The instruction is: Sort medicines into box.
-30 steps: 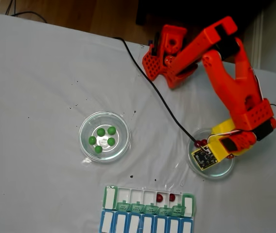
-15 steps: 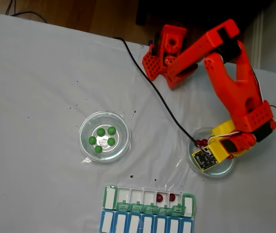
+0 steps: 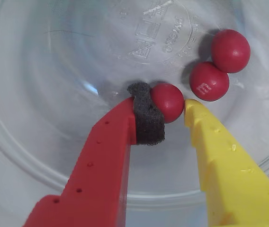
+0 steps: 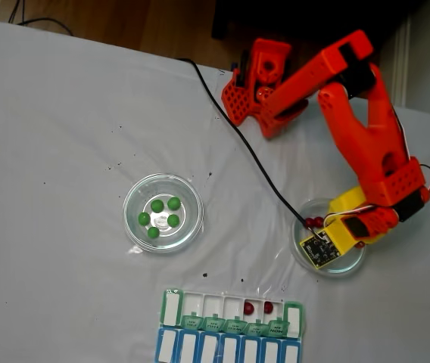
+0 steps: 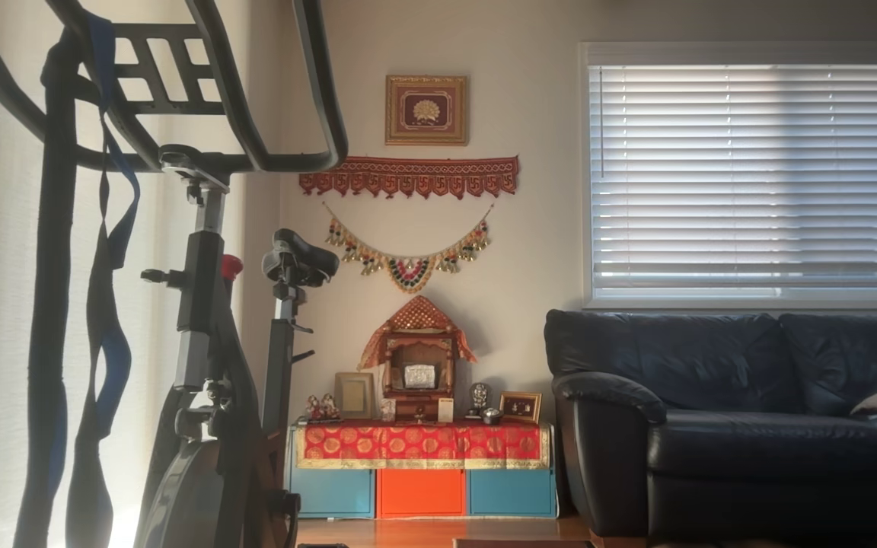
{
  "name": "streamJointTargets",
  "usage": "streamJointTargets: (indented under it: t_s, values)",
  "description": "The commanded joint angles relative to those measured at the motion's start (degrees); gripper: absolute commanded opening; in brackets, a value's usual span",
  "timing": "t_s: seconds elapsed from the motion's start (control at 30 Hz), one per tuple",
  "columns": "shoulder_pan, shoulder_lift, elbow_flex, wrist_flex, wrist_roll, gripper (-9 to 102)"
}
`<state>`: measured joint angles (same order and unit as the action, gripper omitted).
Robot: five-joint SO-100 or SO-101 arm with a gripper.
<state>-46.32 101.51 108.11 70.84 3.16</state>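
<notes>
At the centre of the wrist view, a dark red pill (image 3: 168, 101) is bracketed by the gripper (image 3: 165, 113), whose jaws are nearly closed on it inside the clear dish (image 3: 25, 156), presumably for carrying to the green box (image 4: 232, 315) at the bottom of the fixed view.

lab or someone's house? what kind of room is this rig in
Most likely a home living room: the other view shows a black leather sofa, an exercise bike and a small decorated shrine against the wall.
</notes>
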Motion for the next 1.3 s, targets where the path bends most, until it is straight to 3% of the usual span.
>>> streamJointTargets:
  t_s: [0.0, 0.23, 0.5, 0.9, 1.27]
  values:
    - [2.29, 8.17, -1.41, 0.7, -1.49, 2]
    - [11.43, 15.91, -7.12, 5.19, -4.48, 2]
    - [22.06, 13.8, -13.71, 6.33, -7.12, 2]
    - [37.44, 1.76, -23.38, 1.49, -11.43, 2]
    - [43.77, -8.61, -32.08, -1.49, -12.92, 2]
